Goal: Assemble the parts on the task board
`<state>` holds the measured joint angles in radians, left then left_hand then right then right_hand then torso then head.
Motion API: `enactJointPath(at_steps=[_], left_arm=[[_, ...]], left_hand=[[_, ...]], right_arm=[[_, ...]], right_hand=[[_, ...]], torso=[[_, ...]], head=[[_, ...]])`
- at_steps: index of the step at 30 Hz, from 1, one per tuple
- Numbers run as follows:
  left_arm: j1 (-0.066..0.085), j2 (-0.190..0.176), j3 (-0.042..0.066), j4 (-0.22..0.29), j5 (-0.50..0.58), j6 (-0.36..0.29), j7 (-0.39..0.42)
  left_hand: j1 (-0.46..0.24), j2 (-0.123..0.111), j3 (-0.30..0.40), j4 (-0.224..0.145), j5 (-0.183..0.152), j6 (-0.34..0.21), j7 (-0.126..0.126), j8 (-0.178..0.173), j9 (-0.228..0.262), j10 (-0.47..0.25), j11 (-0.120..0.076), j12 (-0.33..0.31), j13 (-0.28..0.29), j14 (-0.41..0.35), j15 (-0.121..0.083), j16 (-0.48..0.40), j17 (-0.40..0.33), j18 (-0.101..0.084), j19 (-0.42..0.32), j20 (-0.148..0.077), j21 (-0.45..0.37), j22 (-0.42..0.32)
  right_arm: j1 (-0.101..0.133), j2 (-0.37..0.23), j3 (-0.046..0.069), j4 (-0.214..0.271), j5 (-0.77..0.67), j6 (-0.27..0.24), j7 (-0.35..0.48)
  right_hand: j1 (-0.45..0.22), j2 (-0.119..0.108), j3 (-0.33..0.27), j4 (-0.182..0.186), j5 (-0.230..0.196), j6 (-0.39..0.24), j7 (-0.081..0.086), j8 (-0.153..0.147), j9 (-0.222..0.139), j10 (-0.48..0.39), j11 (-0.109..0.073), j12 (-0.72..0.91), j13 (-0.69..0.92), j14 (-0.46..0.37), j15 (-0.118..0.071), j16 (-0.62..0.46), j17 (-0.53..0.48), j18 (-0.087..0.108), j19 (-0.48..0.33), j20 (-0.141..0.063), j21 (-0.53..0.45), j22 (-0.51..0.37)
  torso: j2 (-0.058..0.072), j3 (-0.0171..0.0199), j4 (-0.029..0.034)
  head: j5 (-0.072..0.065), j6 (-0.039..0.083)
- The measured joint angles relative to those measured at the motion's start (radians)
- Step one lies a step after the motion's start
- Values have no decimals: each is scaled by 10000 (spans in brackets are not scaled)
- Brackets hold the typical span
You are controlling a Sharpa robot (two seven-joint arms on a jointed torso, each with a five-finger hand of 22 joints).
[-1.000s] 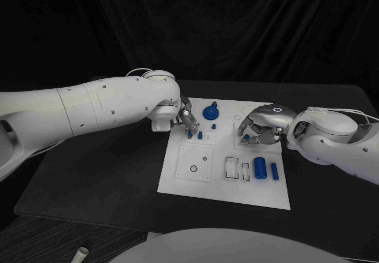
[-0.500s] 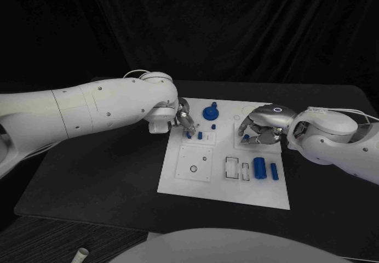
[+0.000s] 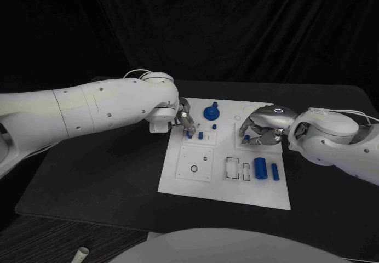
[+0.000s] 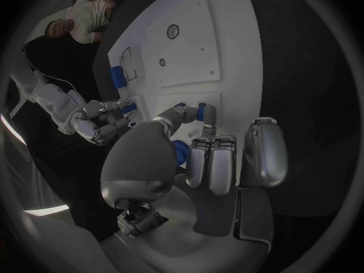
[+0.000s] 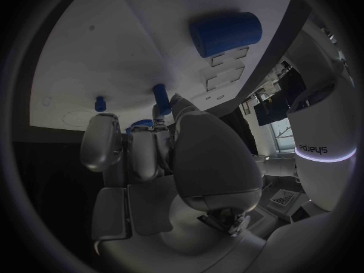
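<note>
A: Our left hand (image 3: 185, 121) hangs over the far left part of the white task board (image 3: 189, 189), fingers curled down and pinching a small blue peg (image 4: 200, 111). Our right hand (image 3: 260, 133) sits over the board's right middle, fingers closed round another small blue part (image 5: 161, 95).

B: Which step are we on?

A: We judge each hand is seating its piece into a socket. Next calls for keeping each peg upright over its hole and pressing straight down, then letting go.

B: What else lies near?

A: A round blue knob (image 3: 211, 113) stands just beyond the left hand, two short pegs (image 3: 200, 135) stand beside its fingers, and a thick blue cylinder (image 3: 260, 166) with a slimmer one (image 3: 274, 171) lies nearer us. We think the standing pegs crowd the left fingers most.
</note>
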<state>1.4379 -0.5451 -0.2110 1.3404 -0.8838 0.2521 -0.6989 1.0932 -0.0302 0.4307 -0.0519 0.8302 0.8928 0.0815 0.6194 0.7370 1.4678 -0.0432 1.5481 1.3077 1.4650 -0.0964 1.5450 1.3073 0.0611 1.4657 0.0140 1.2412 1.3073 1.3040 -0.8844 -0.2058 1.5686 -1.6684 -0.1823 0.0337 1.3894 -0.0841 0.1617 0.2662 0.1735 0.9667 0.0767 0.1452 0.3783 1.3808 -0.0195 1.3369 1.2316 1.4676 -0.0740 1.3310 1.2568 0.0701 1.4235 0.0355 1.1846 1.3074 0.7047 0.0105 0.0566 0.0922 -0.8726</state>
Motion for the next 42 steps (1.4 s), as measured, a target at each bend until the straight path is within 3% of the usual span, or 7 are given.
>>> enactJointPath(at_steps=[17,42], left_arm=[[2,112,19,-148,-140,216,2],[20,367,33,-404,-261,587,122]], left_hand=[[-77,-77,-10,-10,-27,-15,-17,37,-55,0,1,0,0,0,1,-39,0,0,0,1,0,0],[-48,-48,-11,-11,-269,-14,-18,120,-159,1,2,40,0,0,1,-39,0,0,-1,2,0,0]], right_arm=[[-8,18,0,-3,0,53,-12],[-12,53,0,-17,0,60,-25]], right_hand=[[0,0,0,0,39,0,0,0,1,-36,36,-76,-62,0,0,-70,-86,1,-21,21,-159,-1],[55,54,27,-27,39,0,0,-41,-6,-71,1,-138,-92,0,0,-129,-146,1,-70,1,-232,5]], torso=[[26,-17,2],[12,0,-9]], head=[[2,0],[-1,0]])
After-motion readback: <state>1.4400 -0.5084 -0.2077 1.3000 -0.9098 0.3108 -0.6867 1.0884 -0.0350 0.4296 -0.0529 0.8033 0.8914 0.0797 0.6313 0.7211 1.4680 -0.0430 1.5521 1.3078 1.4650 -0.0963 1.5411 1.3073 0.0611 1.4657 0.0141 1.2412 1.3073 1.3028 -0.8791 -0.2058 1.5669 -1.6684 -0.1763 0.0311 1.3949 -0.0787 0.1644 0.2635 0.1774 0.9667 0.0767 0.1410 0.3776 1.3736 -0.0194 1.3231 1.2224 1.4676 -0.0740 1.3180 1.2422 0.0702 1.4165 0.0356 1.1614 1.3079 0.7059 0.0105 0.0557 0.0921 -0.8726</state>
